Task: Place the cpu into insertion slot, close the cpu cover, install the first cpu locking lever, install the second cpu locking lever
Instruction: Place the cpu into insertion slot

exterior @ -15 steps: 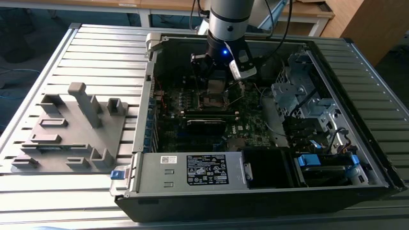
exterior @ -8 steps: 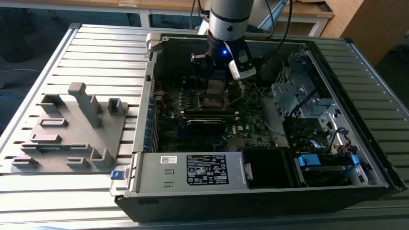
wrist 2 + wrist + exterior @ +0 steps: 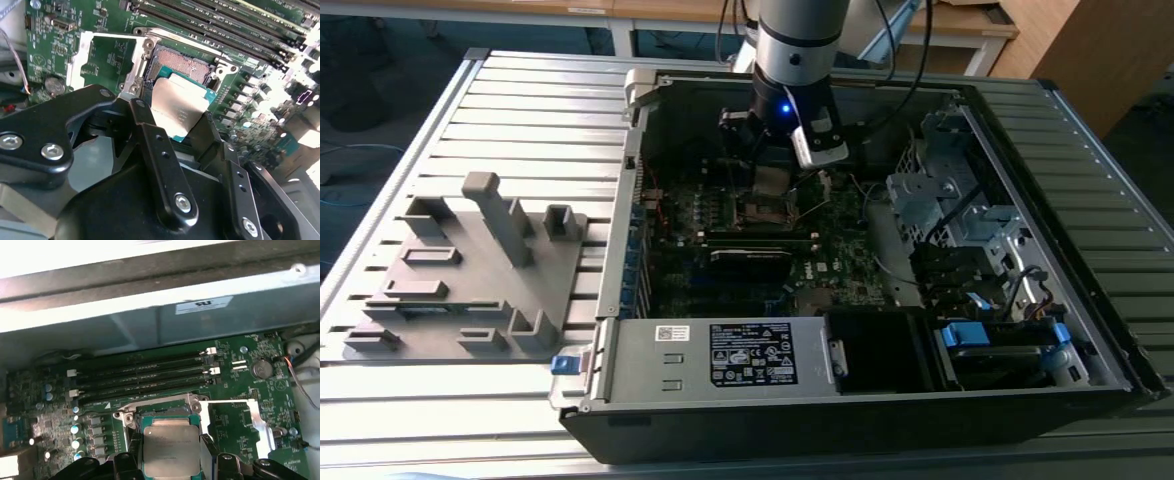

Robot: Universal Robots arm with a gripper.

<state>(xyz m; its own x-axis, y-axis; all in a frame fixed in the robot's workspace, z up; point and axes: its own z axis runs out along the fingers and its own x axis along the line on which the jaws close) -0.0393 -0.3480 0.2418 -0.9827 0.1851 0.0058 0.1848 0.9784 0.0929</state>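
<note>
– Differences between the views are asked for.
– In the exterior view the arm (image 3: 798, 40) is shown upright, its wrist inside the computer case (image 3: 854, 425). In the second wrist view the chip (image 3: 180, 107) is seen clamped between the gripper's (image 3: 172, 115) two fingers (image 3: 155, 150), just above the socket (image 3: 182, 67).
– Counts are wanted.
– One chip, one socket and one cover (image 3: 80, 60), folded open beside the socket, are counted; four memory slots (image 3: 142, 375) are shown in the first wrist view.

Exterior view: even daylight, tabletop (image 3: 520, 110) bright, computer case (image 3: 854, 420) interior dim, blue indicator light (image 3: 783, 108) glowing at 12 o'clock. Second wrist view: glare on cpu (image 3: 177, 107) lid, motherboard (image 3: 107, 55) washed out along one edge. First wrist view: case rim blown white.
</note>
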